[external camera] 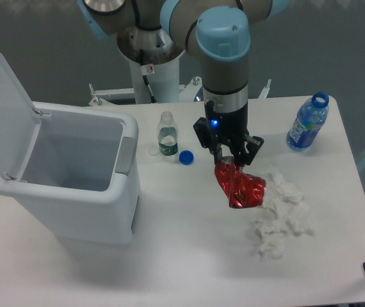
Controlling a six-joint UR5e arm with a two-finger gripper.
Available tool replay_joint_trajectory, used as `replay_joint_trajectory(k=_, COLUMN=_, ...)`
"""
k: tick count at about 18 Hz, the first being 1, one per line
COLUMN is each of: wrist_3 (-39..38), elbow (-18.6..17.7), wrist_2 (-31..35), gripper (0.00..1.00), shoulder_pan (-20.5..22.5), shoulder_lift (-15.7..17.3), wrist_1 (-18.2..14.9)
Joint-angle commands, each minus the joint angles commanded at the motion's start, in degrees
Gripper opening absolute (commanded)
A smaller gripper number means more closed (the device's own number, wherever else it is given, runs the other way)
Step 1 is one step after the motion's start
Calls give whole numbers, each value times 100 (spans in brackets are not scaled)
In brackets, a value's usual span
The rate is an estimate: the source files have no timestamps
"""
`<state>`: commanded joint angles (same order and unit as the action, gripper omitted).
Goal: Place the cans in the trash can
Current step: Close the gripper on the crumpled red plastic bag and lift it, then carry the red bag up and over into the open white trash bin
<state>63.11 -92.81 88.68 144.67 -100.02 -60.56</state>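
Can [240,187] in the gripper [228,160] over the white table [189,256].

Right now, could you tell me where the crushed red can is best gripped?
Grip the crushed red can at its raised upper-left edge, coming from above. It looks flattened and dented, so that thin edge fits between the fingers; the pincer already seems closed there.

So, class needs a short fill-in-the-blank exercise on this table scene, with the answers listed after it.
1. The gripper is closed on the top of a crushed can whose colour is ____.
2. The lid of the trash can is ____.
3. The loose blue cap lies beside the small bottle, which stands ____.
4. The white tissues lie on the ____.

Answers: red; open; upright; table
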Motion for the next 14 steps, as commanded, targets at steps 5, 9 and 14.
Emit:
replay_joint_trajectory(k=5, wrist_3=-9, elbow=26, wrist_2=-44, gripper=52, shoulder_pan=35, shoulder_lift=0, wrist_1=9)
replay_joint_trajectory(k=9, wrist_3=-96, elbow=88, wrist_2=-97, gripper=52, shoulder_pan=70, shoulder_lift=88, wrist_1=0)
replay_joint_trajectory(k=14, wrist_3=-1095, elbow=255, wrist_2=-570, gripper=52, shoulder_pan=176, shoulder_lift=281, wrist_1=-114)
